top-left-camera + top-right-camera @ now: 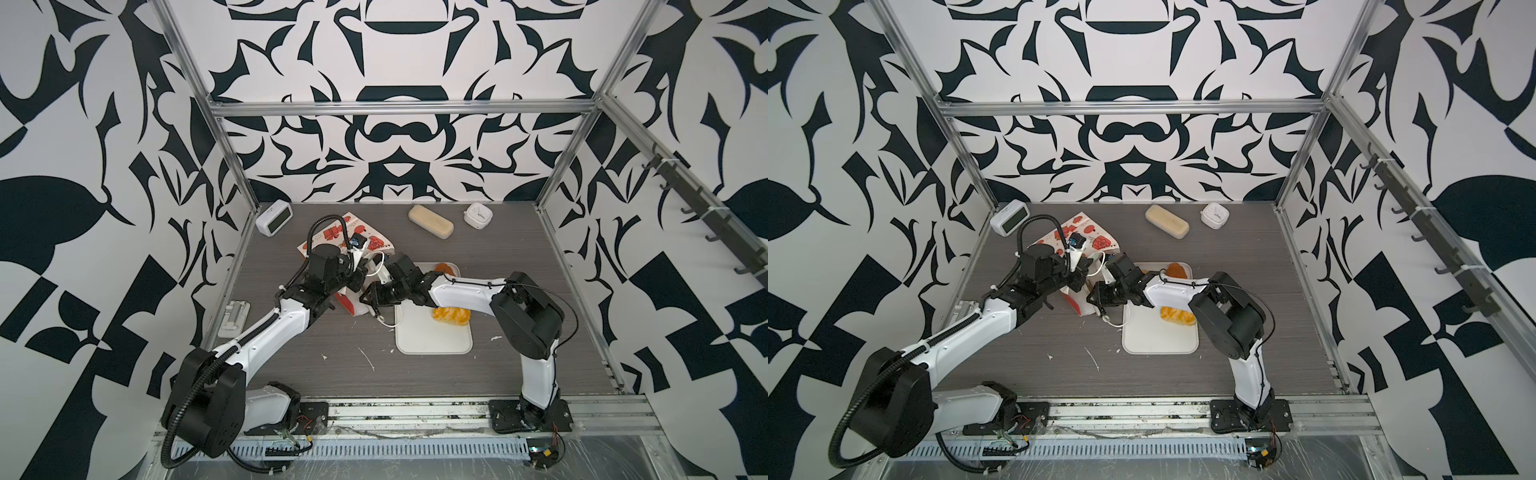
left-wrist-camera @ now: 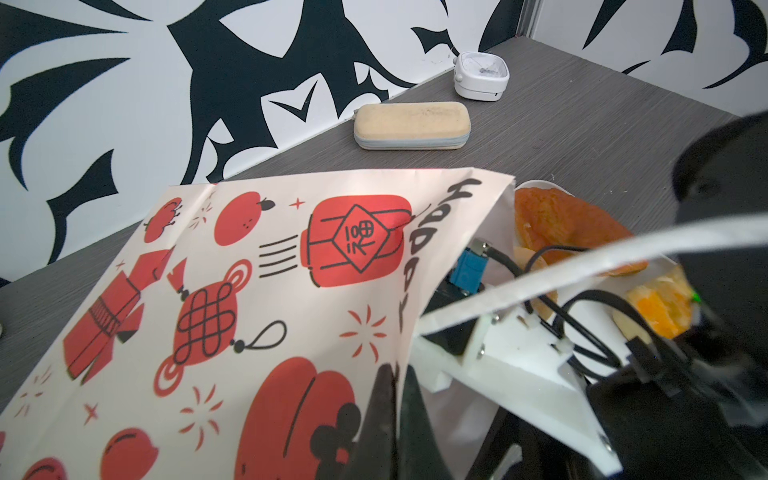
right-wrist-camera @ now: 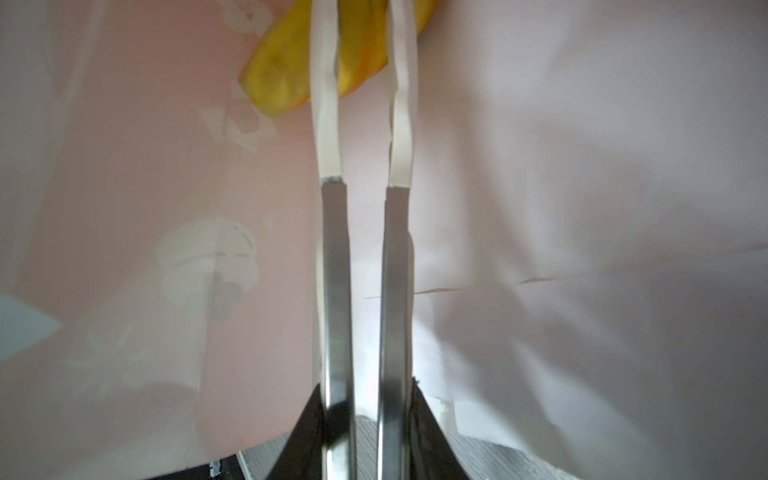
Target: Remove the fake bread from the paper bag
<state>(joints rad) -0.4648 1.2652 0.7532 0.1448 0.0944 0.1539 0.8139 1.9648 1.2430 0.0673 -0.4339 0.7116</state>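
The paper bag (image 1: 345, 232) (image 1: 1077, 235) lies tilted at mid-table, its mouth toward the white tray (image 1: 432, 345). My left gripper (image 2: 397, 374) is shut on the bag's rim (image 2: 249, 291), holding the mouth up. My right gripper (image 3: 361, 25) reaches deep inside the bag (image 3: 124, 208). Its long fingers stand close together with a yellow piece of fake bread (image 3: 282, 83) behind them, and the tips run out of the picture. On the tray lie a striped croissant (image 1: 451, 316) (image 1: 1177, 316) and a darker puff (image 1: 444, 268) (image 2: 557, 220).
A beige oblong block (image 1: 430, 221) and a small white clock (image 1: 478, 215) sit at the back. A digital clock (image 1: 274, 217) stands in the back left corner. A white fixture (image 1: 235, 318) lies at the left edge. The bag's cord handle (image 1: 386, 320) trails beside the tray.
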